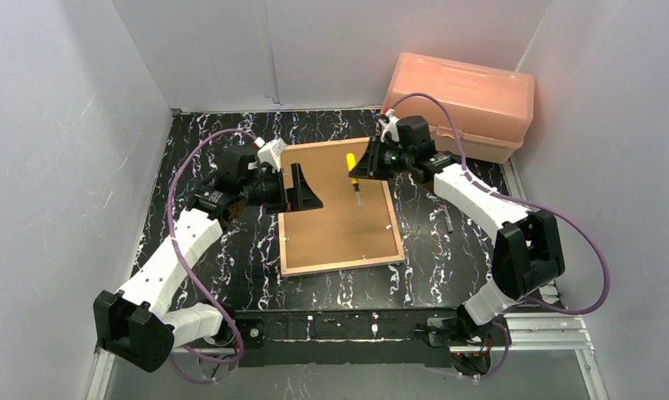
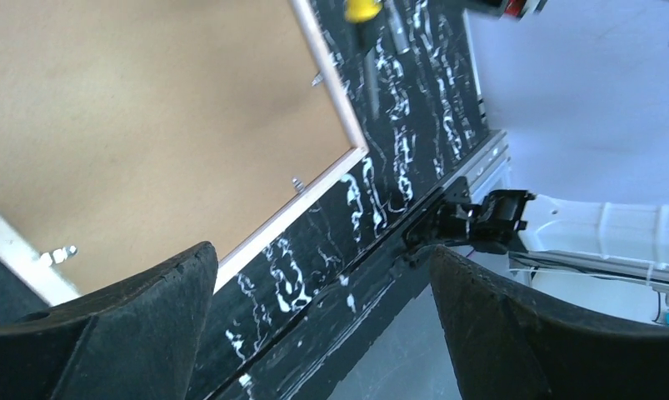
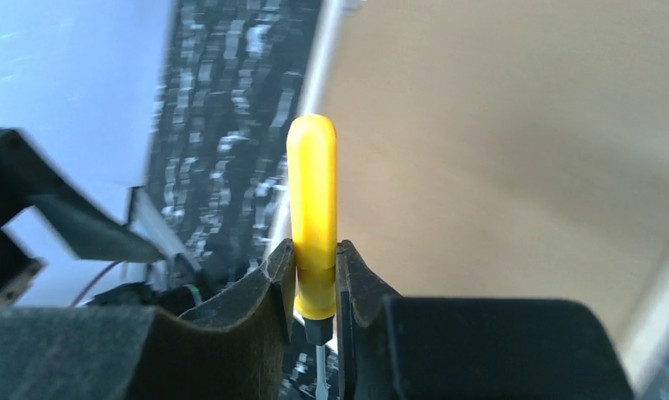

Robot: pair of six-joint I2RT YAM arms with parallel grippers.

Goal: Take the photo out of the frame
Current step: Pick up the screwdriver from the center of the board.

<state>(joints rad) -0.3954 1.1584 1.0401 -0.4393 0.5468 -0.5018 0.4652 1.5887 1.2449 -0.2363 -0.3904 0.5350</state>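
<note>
Jaws of the left gripper (image 1: 304, 190) stand wide apart above the left edge of the frame (image 1: 339, 268). It lies face down on the table (image 1: 231, 258), brown backing board (image 1: 339, 233) up, hiding the photo. Over the board's far side, the right gripper (image 3: 315, 250) is clamped on a yellow-handled screwdriver (image 3: 312, 192). Far right, the pink box (image 1: 460, 100) sits lid-shut, contents unseen.

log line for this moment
left claw: open, at frame left edge | right claw: shut on screwdriver over backing board | photo: not visible
</note>
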